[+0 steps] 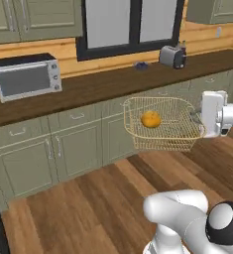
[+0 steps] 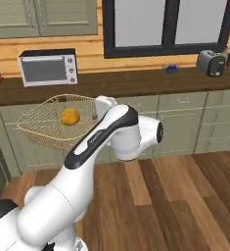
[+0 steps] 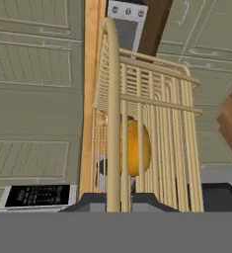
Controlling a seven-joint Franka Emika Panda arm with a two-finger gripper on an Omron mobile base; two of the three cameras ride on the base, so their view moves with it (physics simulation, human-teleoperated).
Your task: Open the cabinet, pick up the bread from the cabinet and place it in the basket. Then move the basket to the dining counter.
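The fingers are clenched on the rim of the basket, holding it in the air at one side. In the hand view the rim runs straight up from between the two dark fingers, with the wire mesh spreading away beyond it.

The basket hangs above the wood floor, in front of the green lower cabinets and slightly below the edge of the long dark worktop. It touches neither of them. In the right base view it sits to the left of the white arm, roughly level.

The bread, a small round golden bun, lies inside the basket on its mesh bottom.

On the worktop, a silver microwave stands to the left and a toaster further right, with a small dark blue item between them. Behind the worktop is a dark-framed window. Sage-green wall cabinets hang to its left.
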